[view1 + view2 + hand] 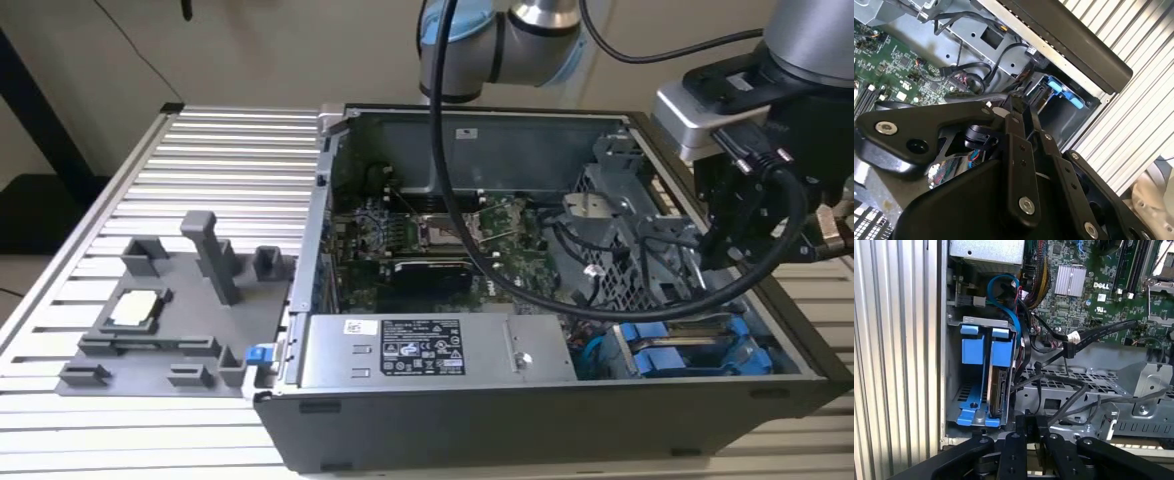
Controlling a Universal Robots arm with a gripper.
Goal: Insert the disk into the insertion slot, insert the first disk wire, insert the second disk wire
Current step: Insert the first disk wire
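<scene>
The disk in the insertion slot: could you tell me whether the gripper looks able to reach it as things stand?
Probably yes. The disk stands on edge in the insertion slot, its near edge uncovered, and the gripper hangs close by. Black cables beside it could crowd the approach.

The case lies open on top, so the way down into it is free. Inside the insertion slot, the disk fills one compartment, and the one nearer the case wall holds a bare blue frame. Black cables crowd just beside the disk and trail over the perforated cage. In the exterior view a thick black cable sags across the board.
</scene>
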